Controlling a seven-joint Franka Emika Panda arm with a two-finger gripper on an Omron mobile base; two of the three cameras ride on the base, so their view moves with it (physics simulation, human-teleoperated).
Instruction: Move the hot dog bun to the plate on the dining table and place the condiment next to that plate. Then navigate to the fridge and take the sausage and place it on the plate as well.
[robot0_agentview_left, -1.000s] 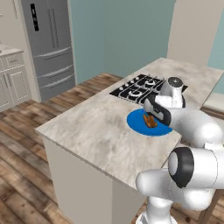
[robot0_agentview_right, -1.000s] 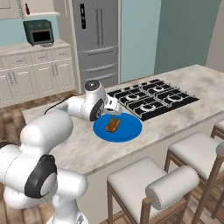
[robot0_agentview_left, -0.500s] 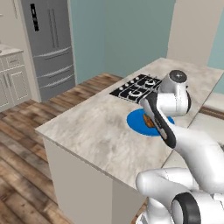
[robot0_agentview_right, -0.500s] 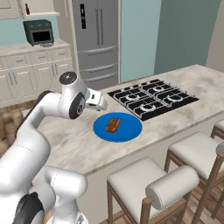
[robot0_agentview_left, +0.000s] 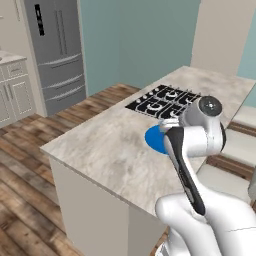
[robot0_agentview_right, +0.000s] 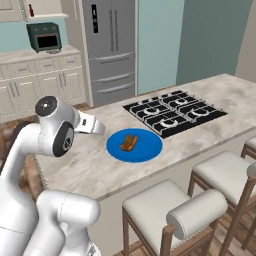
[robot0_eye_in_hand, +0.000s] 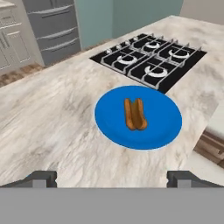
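Kitchen island with a marbled bench (robot0_eye_in_hand: 52, 118); black cooktop (robot0_eye_in_hand: 148, 59) set into it, grey fridge (robot0_agentview_right: 111, 47) behind. Blue plate (robot0_eye_in_hand: 138, 116) lies on the bench just beside the cooktop. Hot dog bun (robot0_eye_in_hand: 134, 113) rests near the plate's centre, split side up. Fingers (robot0_eye_in_hand: 44, 178) released, spread wide, holding nothing, raised above the bench and well apart from the plate.

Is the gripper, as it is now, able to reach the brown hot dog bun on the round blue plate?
Probably yes. The gripper is open and looks down at the brown hot dog bun, which lies alone on the round blue plate. Nothing stands between them on the marble counter.
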